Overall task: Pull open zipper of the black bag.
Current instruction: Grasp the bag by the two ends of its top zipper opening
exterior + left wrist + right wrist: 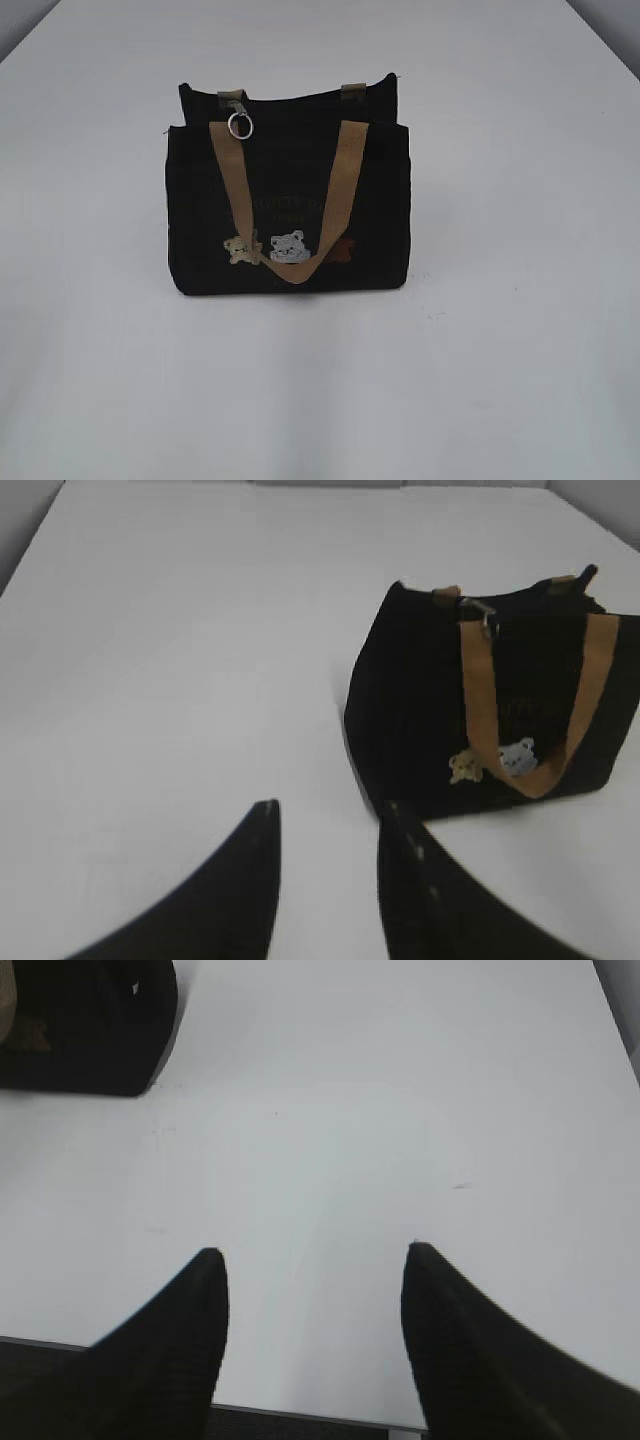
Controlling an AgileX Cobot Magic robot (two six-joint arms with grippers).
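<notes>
Nothing of the task looked done. The black bag [288, 215] stood upright near the middle of the bench [520, 330], its tan handle [335, 200] hanging down over the front above the small bear patches [268, 248]. The zipper [290, 95] ran along the bag's top edge, and as far as the exterior view showed it seemed closed, though the dark fabric made that hard to confirm. Its silver ring pull [240, 125] hung at the left end of the top edge, just below the left strap tab [232, 97], untouched.

The left gripper [325, 815] hovered above the bench, to the left of the bag and nearer than it, jaws parted and grasping nothing. The right gripper [312, 1255] hung over bare bench to the right of the bag, jaws spread wider and likewise empty; only a corner of the bag showed at the far left of its view. All of the work appeared to remain: reaching the ring, gripping it, steadying the bag, and drawing the slider along the top.

The bench was plain white, matte and uncluttered. Grey showed beyond its far corners; little else of the room was visible.
</notes>
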